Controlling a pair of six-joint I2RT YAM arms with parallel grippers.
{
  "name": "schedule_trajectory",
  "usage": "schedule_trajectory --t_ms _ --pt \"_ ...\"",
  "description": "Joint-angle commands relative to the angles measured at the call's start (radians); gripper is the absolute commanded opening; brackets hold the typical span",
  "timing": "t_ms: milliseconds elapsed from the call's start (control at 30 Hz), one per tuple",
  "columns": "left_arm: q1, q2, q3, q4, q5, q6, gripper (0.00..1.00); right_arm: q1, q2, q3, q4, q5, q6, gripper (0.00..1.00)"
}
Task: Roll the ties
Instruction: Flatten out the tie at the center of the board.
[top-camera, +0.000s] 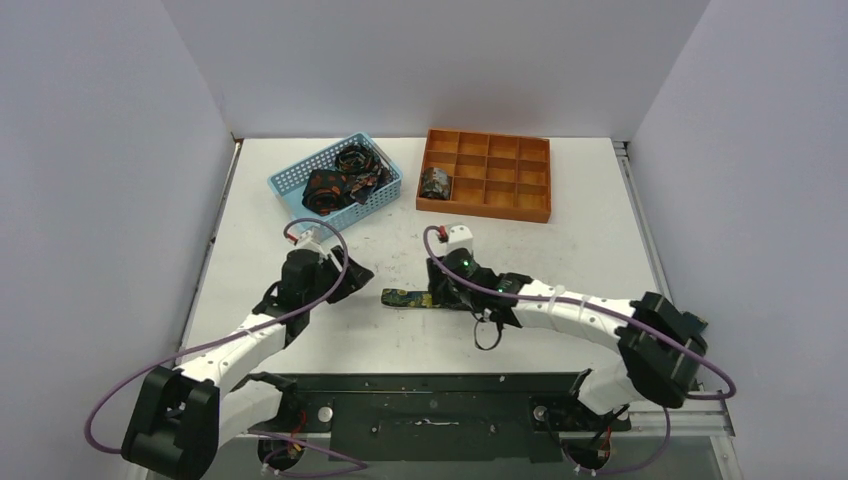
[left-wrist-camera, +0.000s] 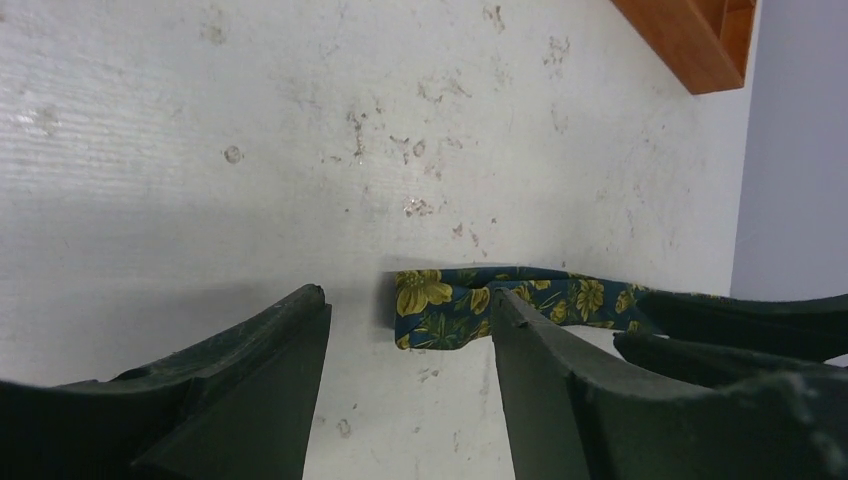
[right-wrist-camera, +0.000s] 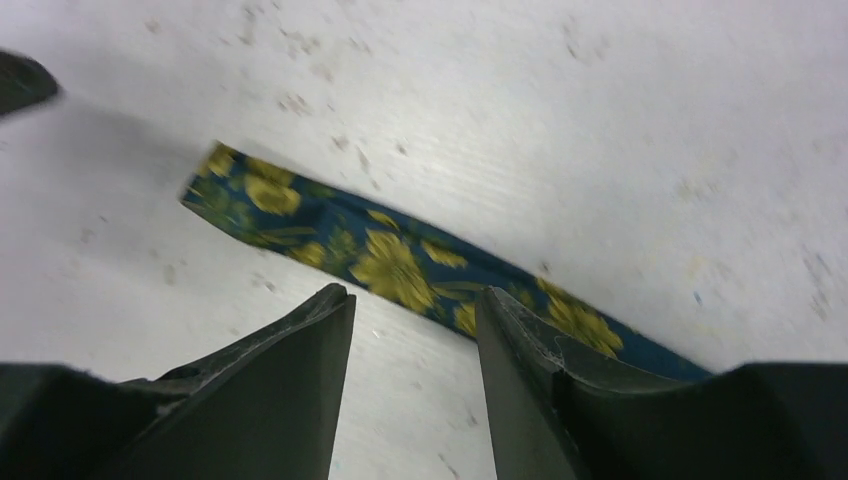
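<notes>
A navy tie with yellow flowers (top-camera: 405, 298) lies flat as a short strip on the white table between the arms. My left gripper (top-camera: 356, 272) is open and empty just left of its end; in the left wrist view the tie's end (left-wrist-camera: 440, 308) lies just beyond the open fingertips of my left gripper (left-wrist-camera: 408, 297). My right gripper (top-camera: 438, 295) is open and empty, low over the strip's right part; the strip (right-wrist-camera: 390, 265) runs just past the fingertips of my right gripper (right-wrist-camera: 415, 293). The rest of the tie is hidden under the right gripper.
A light-blue mesh basket (top-camera: 290, 180) at the back left holds several dark ties with orange print (top-camera: 335, 185). An orange compartment tray (top-camera: 500, 205) at the back middle holds one rolled tie (top-camera: 436, 182). The tray's corner (left-wrist-camera: 700, 45) shows in the left wrist view.
</notes>
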Motion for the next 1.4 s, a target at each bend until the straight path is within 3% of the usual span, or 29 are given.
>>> schedule_trajectory --t_ms 0,200,367,767,967,1067,1233,1367 --pt "-0.011 0.018 0.01 0.019 0.035 -0.039 0.58 0.018 0.164 0.155 0.104 -0.068 -0.09 0.48" --pt "-0.021 -0.247 -0.145 -0.066 -0.142 -0.176 0.58 0.024 0.45 0.374 0.094 -0.049 -0.144 0.46" --pt "-0.023 -0.438 -0.206 -0.175 -0.183 -0.212 0.58 0.05 0.54 0.35 0.111 -0.123 -0.175 0.43" --pt "-0.027 -0.472 -0.217 -0.223 -0.067 -0.172 0.58 0.184 0.341 0.073 0.067 -0.123 -0.129 0.44" --pt "-0.028 -0.507 -0.263 -0.193 -0.017 -0.146 0.58 0.172 0.157 0.12 0.022 0.054 -0.068 0.48" --pt "-0.03 -0.539 -0.288 -0.141 0.068 -0.169 0.57 0.173 0.044 0.099 0.053 0.055 -0.046 0.49" --pt "-0.072 -0.565 -0.278 -0.151 0.149 -0.189 0.54 0.192 0.029 0.013 0.112 -0.161 0.0 0.34" --pt "-0.149 -0.518 -0.268 -0.168 0.134 -0.172 0.54 0.211 0.081 -0.036 0.11 -0.111 0.05 0.16"
